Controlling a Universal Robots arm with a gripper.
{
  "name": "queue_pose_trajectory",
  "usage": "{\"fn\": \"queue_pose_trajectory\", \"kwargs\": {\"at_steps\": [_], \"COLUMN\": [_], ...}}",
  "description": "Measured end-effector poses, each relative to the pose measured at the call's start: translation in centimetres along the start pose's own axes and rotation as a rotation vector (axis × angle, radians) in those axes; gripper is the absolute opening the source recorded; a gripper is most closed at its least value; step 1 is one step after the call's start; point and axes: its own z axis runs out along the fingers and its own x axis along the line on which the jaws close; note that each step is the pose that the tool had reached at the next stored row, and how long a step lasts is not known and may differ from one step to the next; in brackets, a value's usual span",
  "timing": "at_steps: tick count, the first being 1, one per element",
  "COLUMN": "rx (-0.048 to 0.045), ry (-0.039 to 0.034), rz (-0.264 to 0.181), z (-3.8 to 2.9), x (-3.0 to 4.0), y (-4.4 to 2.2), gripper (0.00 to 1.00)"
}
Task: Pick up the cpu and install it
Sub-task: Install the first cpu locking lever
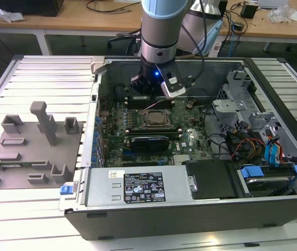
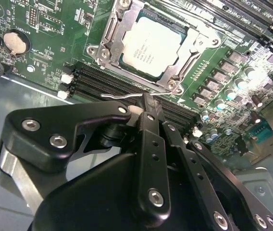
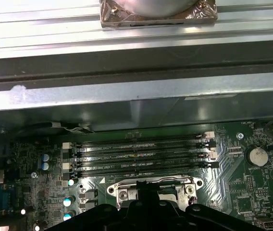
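In the second wrist view the cpu (image 2: 151, 48), a pale silvery square chip, lies flat in the metal-framed socket (image 2: 108, 36) on the green motherboard, with the frame's edges over its rim. My gripper (image 2: 148, 101) hangs just beside the socket with its black fingers (image 2: 152, 120) closed together. Their tips are partway along the socket's thin wire lever (image 2: 119, 96). I cannot tell whether they clamp the lever or only touch it. In the exterior view the gripper (image 1: 149, 93) is low inside the open computer case, just behind the socket (image 1: 156, 119).
Memory slots (image 3: 141, 154) run beside the socket, and the case wall (image 3: 127, 91) stands close behind them. A black card (image 1: 149, 141) sits in front of the socket. Cables and drive bays (image 1: 253, 136) are at the exterior view's right. A grey tray (image 1: 31, 151) lies outside the case at the left.
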Motion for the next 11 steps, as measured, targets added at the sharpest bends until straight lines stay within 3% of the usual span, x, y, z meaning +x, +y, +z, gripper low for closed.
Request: {"fn": "queue_pose_trajectory", "kwargs": {"at_steps": [11], "rx": [0.0001], "ry": [0.0], "rz": [0.0], "z": [0.31], "x": [0.0], "y": [-0.06], "gripper": [0.11]}}
